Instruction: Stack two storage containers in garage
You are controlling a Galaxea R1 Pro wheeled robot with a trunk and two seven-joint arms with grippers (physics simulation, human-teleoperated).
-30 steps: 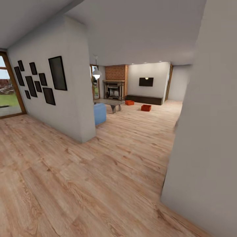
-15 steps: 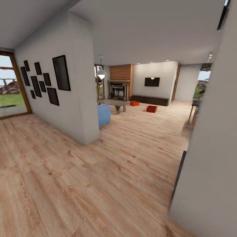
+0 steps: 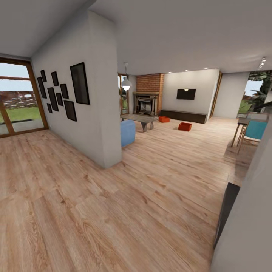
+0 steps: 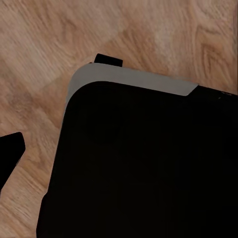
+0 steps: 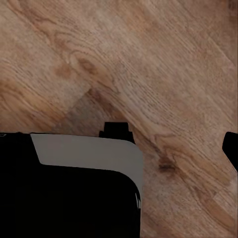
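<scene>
Left gripper (image 4: 11, 151): one dark fingertip over the light wood plank floor (image 4: 39, 39) beside my black grey-edged base (image 4: 139, 163); can't tell if the jaws are apart or together. Right gripper (image 5: 231, 148): same, one tip at the frame edge, state can't tell. Head view, left to right: wood-framed glass door (image 3: 15, 98), white wall with black picture frames (image 3: 60, 94), blue sofa end (image 3: 127, 132), grey coffee table (image 3: 140, 119), brick fireplace (image 3: 148, 96). Two orange-red rectangular plastic bins sit far off on the planks, apart from each other: one (image 3: 164, 119) near the fireplace, the other (image 3: 184, 126) before a dark low cabinet (image 3: 189, 116) under the wall TV (image 3: 186, 94). Teal chair (image 3: 255, 130) far right.
</scene>
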